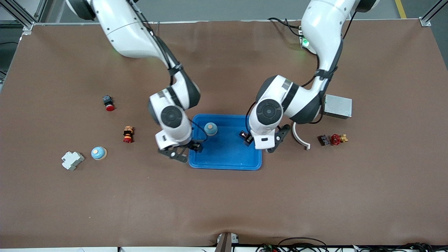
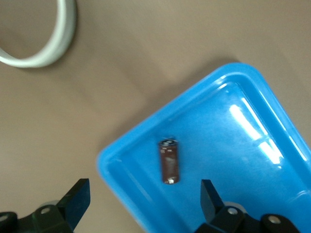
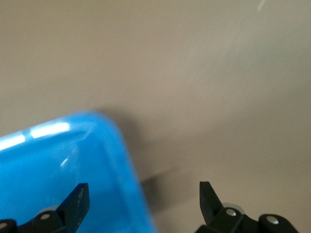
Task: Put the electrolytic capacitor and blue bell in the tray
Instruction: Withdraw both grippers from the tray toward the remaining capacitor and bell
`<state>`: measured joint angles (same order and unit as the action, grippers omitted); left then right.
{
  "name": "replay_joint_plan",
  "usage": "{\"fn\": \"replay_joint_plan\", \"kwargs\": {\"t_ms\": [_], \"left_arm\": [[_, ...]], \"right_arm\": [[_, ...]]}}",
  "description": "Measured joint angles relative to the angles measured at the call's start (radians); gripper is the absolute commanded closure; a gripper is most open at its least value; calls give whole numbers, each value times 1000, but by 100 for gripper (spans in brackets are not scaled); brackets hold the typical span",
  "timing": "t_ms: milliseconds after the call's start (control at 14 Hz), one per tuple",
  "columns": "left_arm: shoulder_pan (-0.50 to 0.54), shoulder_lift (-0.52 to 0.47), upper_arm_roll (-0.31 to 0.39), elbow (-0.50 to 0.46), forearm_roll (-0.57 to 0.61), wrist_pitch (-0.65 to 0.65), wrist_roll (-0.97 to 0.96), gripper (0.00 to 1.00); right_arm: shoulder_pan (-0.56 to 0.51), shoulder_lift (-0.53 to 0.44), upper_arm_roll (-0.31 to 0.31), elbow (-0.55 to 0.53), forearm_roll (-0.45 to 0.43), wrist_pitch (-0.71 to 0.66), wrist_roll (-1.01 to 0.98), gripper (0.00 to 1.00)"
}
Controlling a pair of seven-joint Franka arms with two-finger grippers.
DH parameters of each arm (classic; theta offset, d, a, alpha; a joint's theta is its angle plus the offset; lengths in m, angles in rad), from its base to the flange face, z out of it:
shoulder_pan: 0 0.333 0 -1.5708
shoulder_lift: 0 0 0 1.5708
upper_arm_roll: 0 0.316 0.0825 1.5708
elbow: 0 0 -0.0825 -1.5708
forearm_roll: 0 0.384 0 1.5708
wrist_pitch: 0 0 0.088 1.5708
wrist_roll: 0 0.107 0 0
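The blue tray lies mid-table. A blue bell stands inside it, on the side nearer the robots. In the left wrist view a brown electrolytic capacitor lies flat in the tray near a corner. My left gripper hangs open and empty just above that corner and the capacitor, at the tray's end toward the left arm. My right gripper is open and empty, straddling the tray's rim at the end toward the right arm. A second blue bell sits on the table toward the right arm's end.
Toward the left arm's end lie a white curved strip, a grey metal box and a red valve part. Toward the right arm's end lie a red push button, a red-and-yellow button and a white breaker.
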<state>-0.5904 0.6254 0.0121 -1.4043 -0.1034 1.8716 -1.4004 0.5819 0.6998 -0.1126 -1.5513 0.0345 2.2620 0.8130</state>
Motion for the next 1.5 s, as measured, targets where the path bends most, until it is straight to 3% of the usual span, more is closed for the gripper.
{"fn": "replay_joint_plan", "kwargs": {"t_ms": [356,712,855,1211,1496], "left_arm": [[93,-108,3,-1,1,-175,227,0],[192,-169,5,-9,55,-222,468,0],[239,-197,6,-20,76,-226,562,0],[350,-229,6,-56,119,-213,742,0],[412,-246,6,-189,130,-26,832,0]], "right_arm": [[-188,-76,-4,-31,-29,-16,-318,0],[-334,-148,-3,-125,-33,-5,-569,0],[-386,-157,-2,-177,-34,60,-655,0],[-494,-159,-1,-321,-34,249,-819,0],[-535,-162,1,-325,-34,249,-881,0]]}}
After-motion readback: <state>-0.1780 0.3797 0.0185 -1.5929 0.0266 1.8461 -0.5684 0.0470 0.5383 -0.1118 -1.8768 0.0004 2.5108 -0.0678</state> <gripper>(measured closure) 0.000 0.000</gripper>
